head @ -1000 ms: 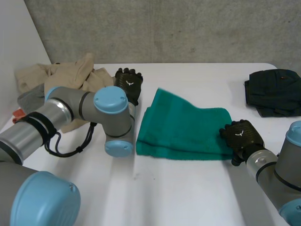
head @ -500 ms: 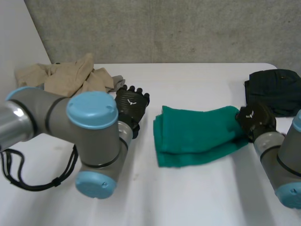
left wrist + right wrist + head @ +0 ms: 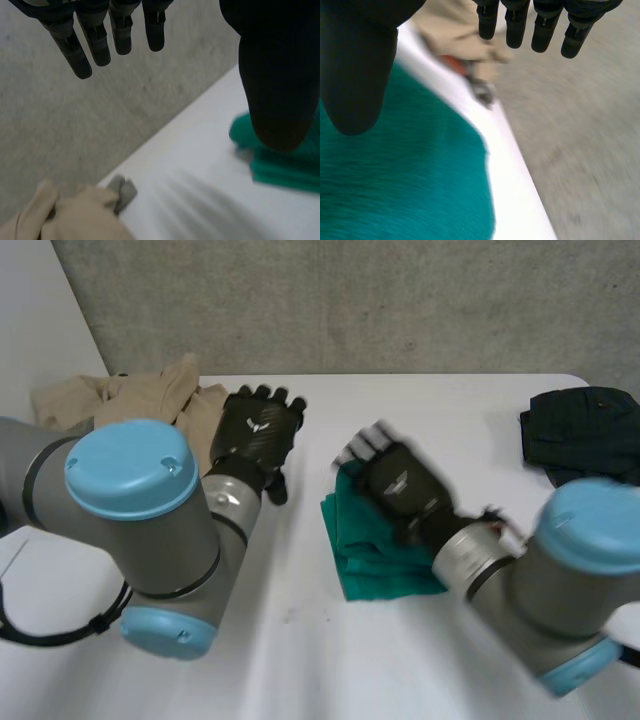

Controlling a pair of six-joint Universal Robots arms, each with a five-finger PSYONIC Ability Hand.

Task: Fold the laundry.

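- Your right hand (image 3: 400,485) hovers over the bunched teal-green terry towel (image 3: 375,565). Its fingers are straight, spread well away from the thumb, and gripping nothing. The towel lies under its palm and thumb.
- Your left hand (image 3: 258,430) is raised close by, its fingers extended and apart, and it is empty. The towel sits off its thumb side, and the crumpled beige cotton garments (image 3: 150,400) lie off its little-finger side.
- The towel looks folded but untidy, with its layers stepped along the edge nearest the left hand. I judge the step in hand to be flattening and squaring it.
- Lower the right palm flat onto the middle of the towel rather than an edge, so the layers don't slide.
- Press lightly and sweep toward the fingertips to push the bulk out.
- Bring the left hand to the stepped edge first and nudge those layers flush.
- The folded dark garment (image 3: 585,435) lies well apart from the right hand on the white table (image 3: 420,405), so leave it alone.
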